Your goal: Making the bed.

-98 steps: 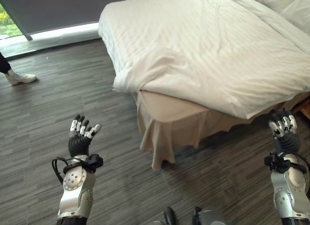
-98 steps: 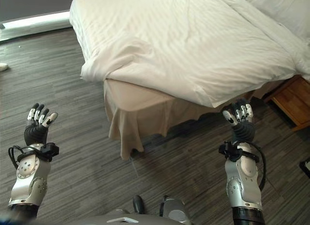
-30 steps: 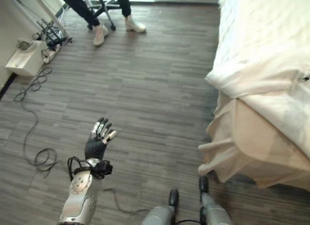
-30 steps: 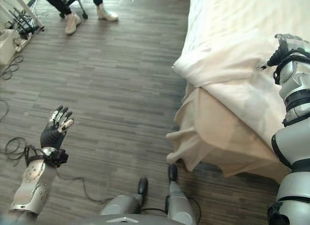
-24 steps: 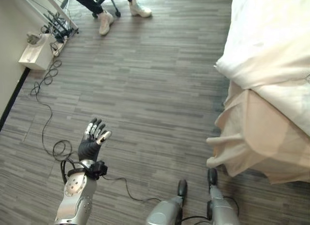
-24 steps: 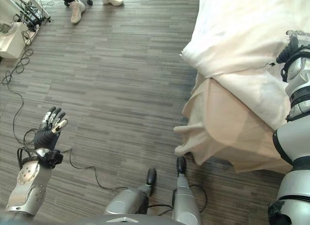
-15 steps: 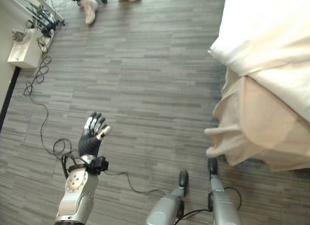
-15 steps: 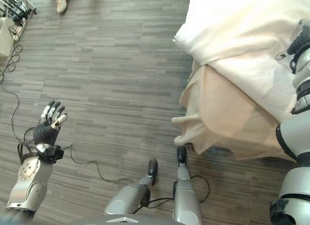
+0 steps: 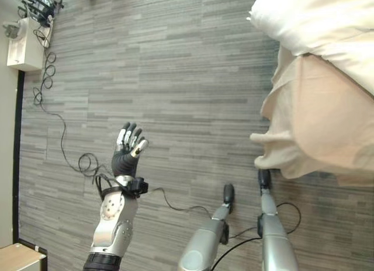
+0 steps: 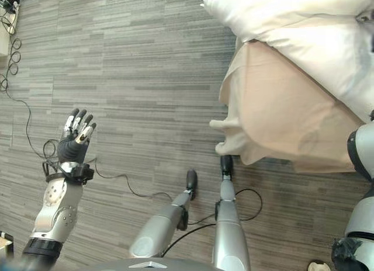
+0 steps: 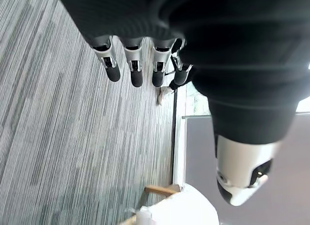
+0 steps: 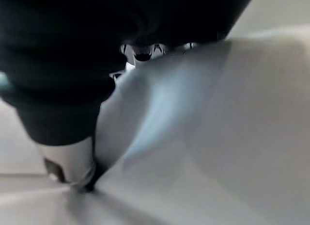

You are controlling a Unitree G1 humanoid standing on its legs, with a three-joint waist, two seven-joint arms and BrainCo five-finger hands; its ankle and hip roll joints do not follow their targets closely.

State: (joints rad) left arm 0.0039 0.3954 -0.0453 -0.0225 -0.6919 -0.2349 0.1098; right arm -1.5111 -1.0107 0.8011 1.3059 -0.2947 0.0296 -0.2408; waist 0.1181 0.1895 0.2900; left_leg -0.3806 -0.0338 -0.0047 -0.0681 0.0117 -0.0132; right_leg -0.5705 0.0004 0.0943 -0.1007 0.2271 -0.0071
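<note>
**Right hand buried in the duvet at the bed corner**

The right hand [image 12: 145,53] is pressing into the white duvet [image 10: 304,31]; whether its fingers are gripping is impossible to tell. The left hand [image 9: 125,157] is hovering spread over the floor [image 9: 175,78]. The duvet is lying back from the bare beige corner; best to pull evenly, watching for bunching.

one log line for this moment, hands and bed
left hand: open, raised over floor, holds nothing | right hand: against duvet, grip unclear | bed corner: duvet lies back, beige cover bare
</note>
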